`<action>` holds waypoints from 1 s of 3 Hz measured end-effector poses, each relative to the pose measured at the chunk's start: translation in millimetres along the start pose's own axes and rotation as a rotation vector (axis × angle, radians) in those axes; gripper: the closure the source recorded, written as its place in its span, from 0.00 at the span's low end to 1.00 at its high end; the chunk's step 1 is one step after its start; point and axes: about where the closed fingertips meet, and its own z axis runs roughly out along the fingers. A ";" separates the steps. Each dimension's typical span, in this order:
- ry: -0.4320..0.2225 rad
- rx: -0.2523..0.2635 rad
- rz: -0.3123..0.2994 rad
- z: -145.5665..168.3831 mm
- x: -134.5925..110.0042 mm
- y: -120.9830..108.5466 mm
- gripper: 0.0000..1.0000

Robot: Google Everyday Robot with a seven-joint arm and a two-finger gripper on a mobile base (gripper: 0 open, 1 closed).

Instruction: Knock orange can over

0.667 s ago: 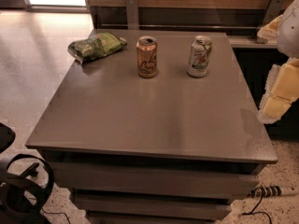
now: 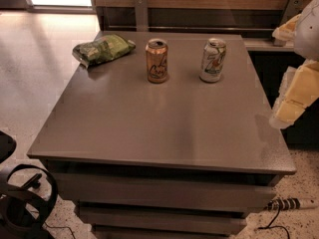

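Observation:
The orange can (image 2: pixel 157 60) stands upright on the grey table (image 2: pixel 159 128), at the back and a little left of the middle. It is shiny orange-gold with dark script and a silver top. My gripper (image 2: pixel 295 96) shows as a pale yellow-white shape at the right edge of the view, beside the table's right side. It is well to the right of the orange can and nearer the front, apart from it.
A white-and-green can (image 2: pixel 213 59) stands upright to the right of the orange can. A green snack bag (image 2: pixel 102 49) lies at the table's back left corner. A wooden wall runs behind. A power strip (image 2: pixel 290 203) and cables lie on the floor at the front right.

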 end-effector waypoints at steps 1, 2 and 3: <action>-0.096 0.015 0.025 9.9 -18.9 1.6 0.00; -0.212 0.043 0.082 27.2 -48.0 6.2 0.00; -0.311 0.081 0.149 52.5 -83.2 0.0 0.00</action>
